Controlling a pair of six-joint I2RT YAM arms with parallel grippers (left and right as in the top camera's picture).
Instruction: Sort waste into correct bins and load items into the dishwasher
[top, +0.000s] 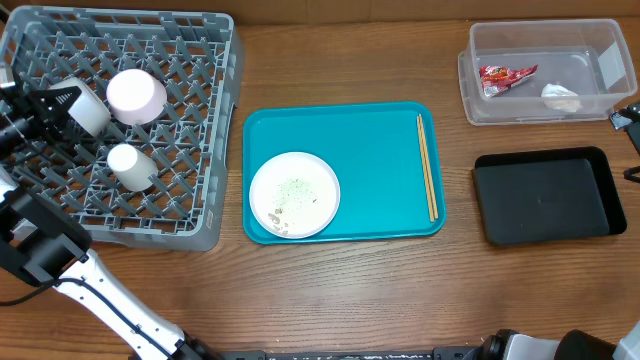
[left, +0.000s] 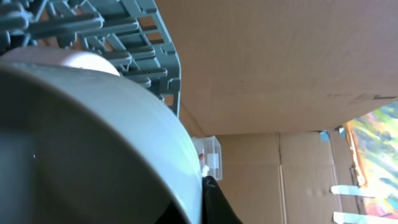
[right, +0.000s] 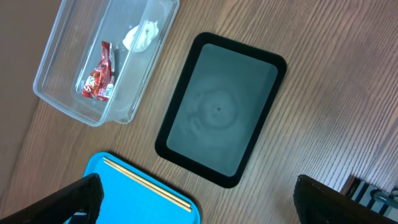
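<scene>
**Asker:** Which cup have you got?

**Me:** The white cup (top: 90, 112). It lies on its side at the left edge of the grey dish rack (top: 190, 170). My left claw (top: 66, 103) is clamped on it. From that wrist the cup's wall fills the lower left of the view, with rack bars above it.

**Asker:** What else is in the rack?

**Me:** Two more cups. A pale pink cup (top: 135, 95) stands just beside the one I hold. A smaller white cup (top: 130, 167) sits nearer to me, apart from both.

**Asker:** And the tray?

**Me:** The teal tray (top: 380, 150) lies in the middle of the bench (top: 350, 290), just right of the rack. A white plate (top: 294, 194) speckled with crumbs sits in its near-left corner. A pair of chopsticks (top: 427, 165) lies along its right edge.

**Asker:** The bins?

**Me:** The clear bin (top: 540, 45) at the far right holds a red wrapper (top: 505, 77) and a crumpled white tissue (top: 560, 97), apart from each other. The black bin (top: 545, 195) sits just in front of it, its dark floor in full view. My right claw (right: 198, 190) hangs above the two bins and the tray's corner, its fingers spread wide apart.
</scene>
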